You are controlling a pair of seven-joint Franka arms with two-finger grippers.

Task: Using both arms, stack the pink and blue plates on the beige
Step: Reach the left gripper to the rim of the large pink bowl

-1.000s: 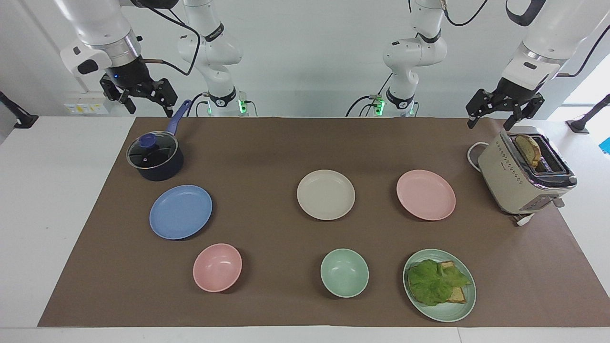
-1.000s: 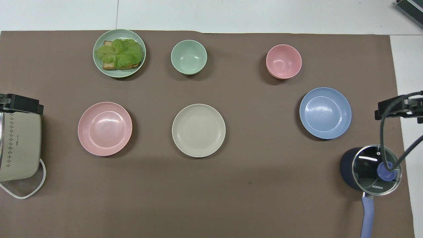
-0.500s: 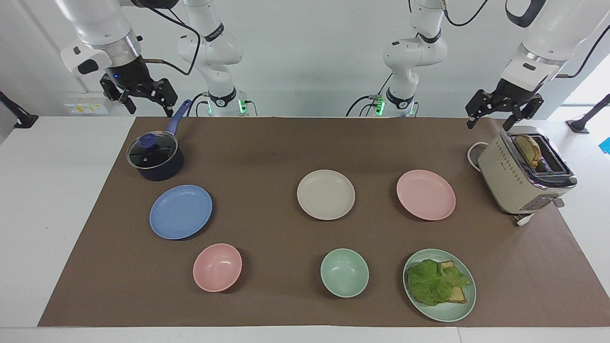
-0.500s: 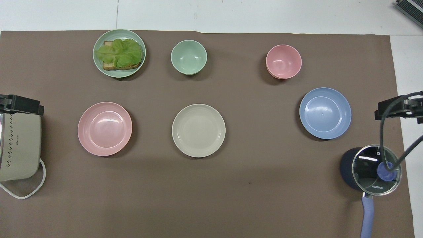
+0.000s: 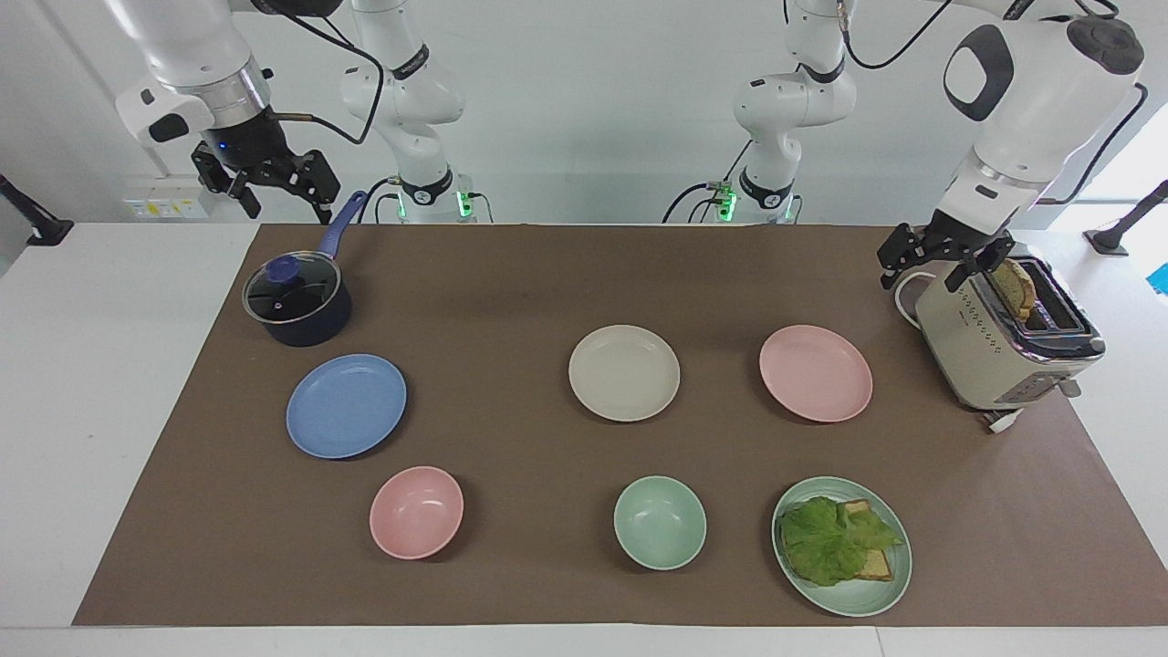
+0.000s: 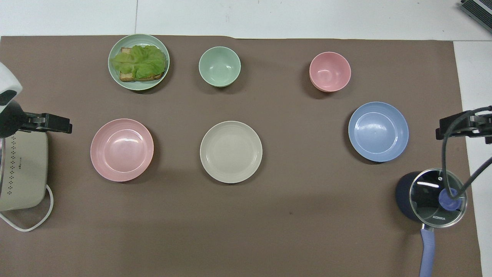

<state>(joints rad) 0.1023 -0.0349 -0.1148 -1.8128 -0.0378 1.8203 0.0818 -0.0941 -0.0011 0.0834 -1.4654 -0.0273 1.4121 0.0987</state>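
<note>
Moved: only the left arm's gripper [image 5: 940,260] has come down and in, now beside the toaster [image 5: 999,342], fingers spread, holding nothing; everything else sits where it was
Table cover: big brown mat [image 5: 511,274] with all the dishes on it
Right arm: waiting; right gripper [image 5: 274,187] hangs high on the blue plate's side of the pot, fingers spread, empty
Pot: dark lidded pot [image 5: 297,306] just nearer the robots than the blue plate, so I'd come at blue from above, not sideways
Beige plate: beige plate [image 5: 624,372] is mid-table, bare, nothing stacked yet
Pink plate: pink plate [image 5: 815,372] lies flat between the beige one and the toaster, toward the left arm's end; looks like the first pick
Blue plate: blue plate [image 5: 346,405] lies flat toward the right arm's end, well apart from beige
How I'd do it: drop onto the rim edge nearest the toaster, pinch the rim, lift clear before sliding over beige; rims are shallow so a sloppy pinch probably slips
Watch out: pink bowl [image 5: 416,511] isn't the target
</note>
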